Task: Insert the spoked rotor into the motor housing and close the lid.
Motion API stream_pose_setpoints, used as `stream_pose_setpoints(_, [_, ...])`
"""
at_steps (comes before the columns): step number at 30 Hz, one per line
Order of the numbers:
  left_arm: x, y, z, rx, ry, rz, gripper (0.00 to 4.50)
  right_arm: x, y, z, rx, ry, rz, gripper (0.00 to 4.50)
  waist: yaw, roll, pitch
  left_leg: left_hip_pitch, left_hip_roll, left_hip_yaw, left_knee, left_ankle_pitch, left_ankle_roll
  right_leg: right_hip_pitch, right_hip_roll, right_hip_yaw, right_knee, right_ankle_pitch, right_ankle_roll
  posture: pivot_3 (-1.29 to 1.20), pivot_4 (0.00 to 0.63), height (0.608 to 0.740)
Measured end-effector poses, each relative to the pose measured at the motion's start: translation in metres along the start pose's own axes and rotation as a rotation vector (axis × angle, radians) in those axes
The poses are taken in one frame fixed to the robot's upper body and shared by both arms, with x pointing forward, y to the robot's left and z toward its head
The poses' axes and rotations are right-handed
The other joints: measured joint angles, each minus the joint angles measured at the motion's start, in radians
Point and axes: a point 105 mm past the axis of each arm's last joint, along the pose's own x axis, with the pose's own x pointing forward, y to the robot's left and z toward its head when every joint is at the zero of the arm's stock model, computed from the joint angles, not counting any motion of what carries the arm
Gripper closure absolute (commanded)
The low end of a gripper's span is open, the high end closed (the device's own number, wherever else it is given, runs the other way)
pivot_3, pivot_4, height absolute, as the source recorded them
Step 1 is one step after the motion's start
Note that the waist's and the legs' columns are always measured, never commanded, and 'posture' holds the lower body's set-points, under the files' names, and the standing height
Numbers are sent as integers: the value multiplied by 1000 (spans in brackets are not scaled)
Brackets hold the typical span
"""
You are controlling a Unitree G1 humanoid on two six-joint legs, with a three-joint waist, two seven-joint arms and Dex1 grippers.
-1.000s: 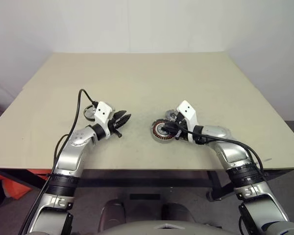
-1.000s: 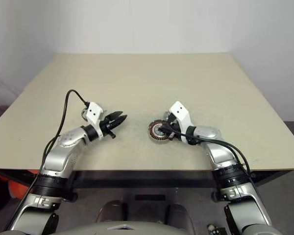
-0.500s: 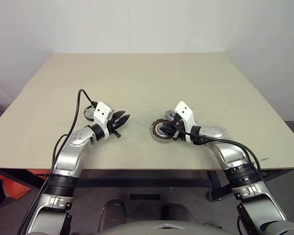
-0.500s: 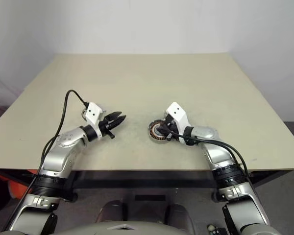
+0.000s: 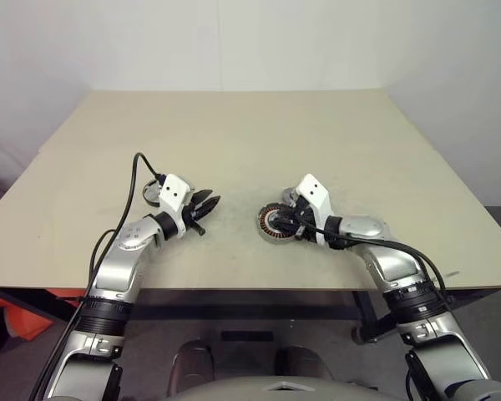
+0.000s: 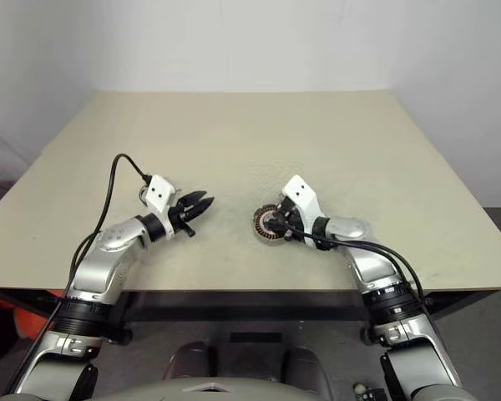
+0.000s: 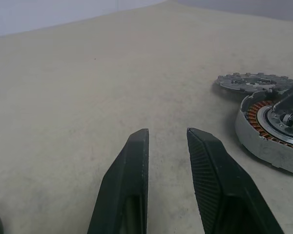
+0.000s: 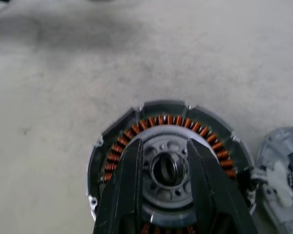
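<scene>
The right gripper (image 8: 163,161) sits right over the motor housing (image 8: 115,146). Its two black fingers (image 8: 132,180) are a little way apart, one on each side of the round hole in the silver hub. I cannot tell if they are pressing on the hub or only hanging just over it, and nothing is lifted.

The left gripper (image 7: 167,146) hovers low over the bare table (image 5: 234,134), with a small gap between its fingers and nothing in them. It points across toward the housing but stays well apart from it.

The housing lies flat on the table near the front edge, between the two arms. It is round and squat, with a grey rim, a ring of shiny copper-orange coils and a smooth silver middle. The lid lies flat just behind it, on the far side, almost touching. It is a thin grey metal wheel with little notches all round its edge. Being flat, it gives no long way to grab it; only its thin edge can be pinched.

The left gripper is much nearer to the rotor. I think it has to reach back behind its own wrist to get it. A dark round part (image 5: 153,193) lies behind the left wrist; it may be the rotor.
</scene>
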Motion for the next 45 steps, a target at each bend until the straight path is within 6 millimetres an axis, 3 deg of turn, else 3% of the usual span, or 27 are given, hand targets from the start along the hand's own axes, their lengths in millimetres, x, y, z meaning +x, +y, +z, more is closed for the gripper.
stream_pose_setpoints(5, [0,0,-1,3,4,1,3198,-1,-7,10,-13,-29,-25,4458,0,0,0,0,0,0,0,0,0,0,0,0,0,1,-1,0,0,740])
stream_pose_setpoints(15, [-2,2,-5,3,21,8,3198,0,-2,3,-9,-6,-1,4458,0,0,0,0,0,0,0,0,0,0,0,0,0,1,-1,0,0,740])
stream_pose_setpoints(22, [-3,3,-9,2,34,14,3198,4,-13,-10,19,31,-65,4458,0,0,0,0,0,0,0,0,0,0,0,0,0,1,-1,0,0,740])
stream_pose_setpoints(33, [-4,5,-10,4,41,20,3198,7,-19,-7,20,15,-85,4458,1,0,0,1,0,0,0,0,0,1,0,0,0,1,-1,0,0,740])
stream_pose_setpoints(39, [-5,11,-9,-35,17,76,3198,2,-12,19,20,-108,-38,4458,1,0,0,0,0,0,0,0,0,1,0,0,0,1,-2,0,0,740])
stream_pose_setpoints(42, [-11,27,-6,-103,-23,187,3198,-2,-8,38,14,-196,-21,4458,0,0,0,1,0,0,0,0,0,1,0,0,0,1,-2,0,0,740])
stream_pose_setpoints(45, [-24,49,-6,-191,-53,319,3198,-7,-18,49,27,-242,-72,4458,-1,0,0,1,0,0,0,0,0,1,0,0,0,1,-1,0,0,740])
